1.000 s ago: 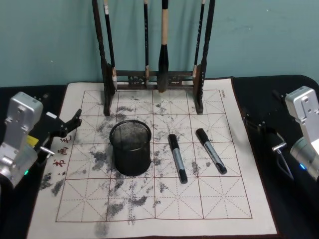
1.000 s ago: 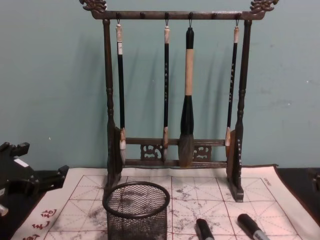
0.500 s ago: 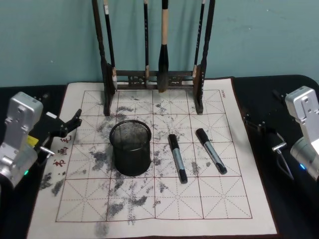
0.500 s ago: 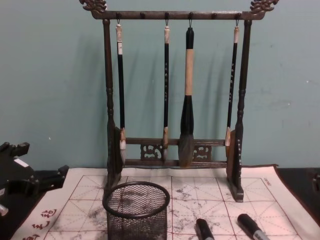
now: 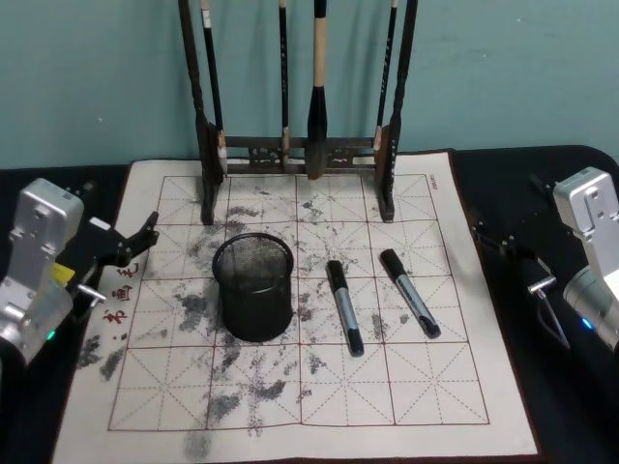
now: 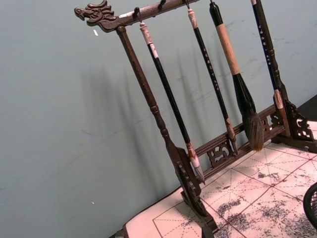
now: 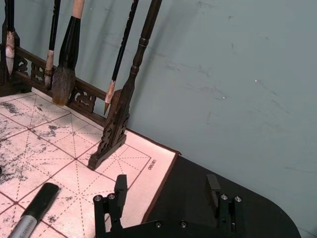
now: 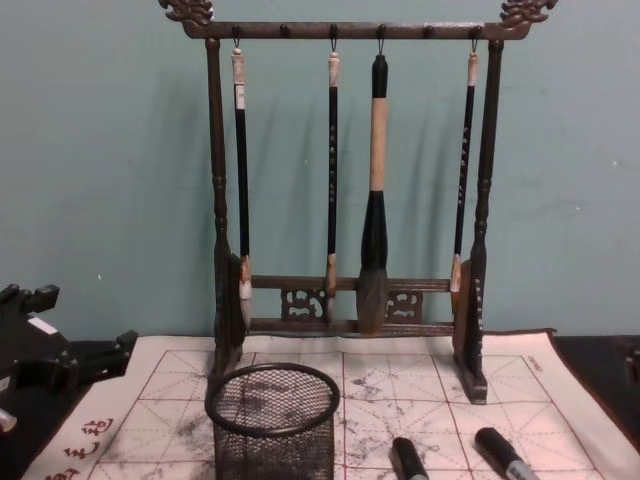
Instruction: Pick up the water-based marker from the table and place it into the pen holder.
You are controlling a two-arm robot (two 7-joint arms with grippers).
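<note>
Right pincer (image 7: 166, 182), left pincer (image 5: 133, 244): both apart. Take nearer black grey-barrelled marker (image 5: 409, 293) mid-barrel, crosswise; black wire-mesh pen holder (image 5: 253, 288) lies beyond.

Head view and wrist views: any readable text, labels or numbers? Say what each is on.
No text is legible.
Red characters on the left margin of the mat: blurred.
Dark print at the mat's far right corner: too small.
Inscriptions on the hanging brushes: too small.
Markers: no label readable.
</note>
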